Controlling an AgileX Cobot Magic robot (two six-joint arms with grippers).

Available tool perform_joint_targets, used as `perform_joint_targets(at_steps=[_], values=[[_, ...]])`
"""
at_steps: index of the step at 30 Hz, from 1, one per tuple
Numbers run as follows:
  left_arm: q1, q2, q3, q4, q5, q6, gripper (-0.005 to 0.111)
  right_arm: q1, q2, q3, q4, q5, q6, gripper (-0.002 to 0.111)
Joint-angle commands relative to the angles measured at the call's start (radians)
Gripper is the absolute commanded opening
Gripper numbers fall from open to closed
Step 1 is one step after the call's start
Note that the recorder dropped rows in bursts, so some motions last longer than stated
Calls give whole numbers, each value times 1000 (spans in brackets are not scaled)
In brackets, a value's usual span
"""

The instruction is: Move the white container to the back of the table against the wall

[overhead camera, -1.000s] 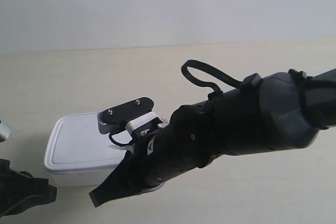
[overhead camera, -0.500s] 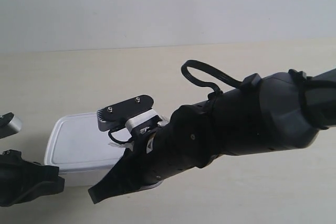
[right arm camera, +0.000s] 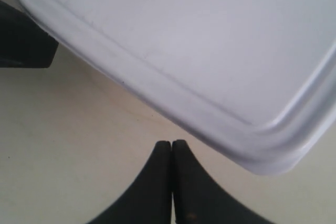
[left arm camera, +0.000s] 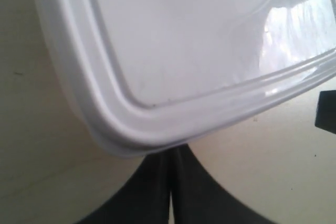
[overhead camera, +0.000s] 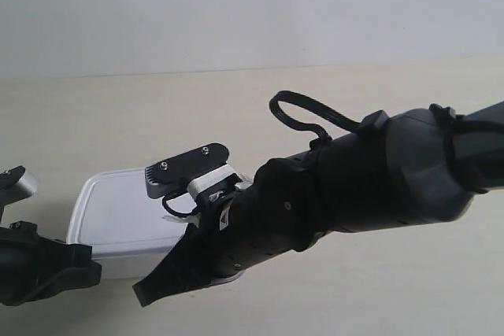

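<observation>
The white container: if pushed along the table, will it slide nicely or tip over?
Probably slides rather than tips: the white container is shallow, wide and flat on the smooth table. Its glossy lid looks slick, so a push at the rounded corner might glance off. Weight is hard to judge; contents are hidden.

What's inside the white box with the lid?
The shallow rectangular white plastic container has its flat rimmed lid on, so the inside is hidden. Only the lid's top shows.

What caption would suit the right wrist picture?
Right gripper, shut, poised beside the white container's rim on the table.
</observation>
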Motion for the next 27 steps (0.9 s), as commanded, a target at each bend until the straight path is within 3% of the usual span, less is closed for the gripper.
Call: perform_joint_targets(at_steps=[1, 12, 21, 27], values=[[-1, 3, -5, -43, 6, 35, 0, -34, 65, -35, -10, -3, -3, 0], [-1, 8, -103, -80, -50, 73, 0, -108, 127, -124, -17, -28, -3, 0], [-1, 169, -178, -83, -50, 106, 0, -118, 176, -172, -17, -47, -6, 0], [-1, 253, -219, -144, -43, 234, 0, -129, 177, -172, -19, -78, -8, 0]])
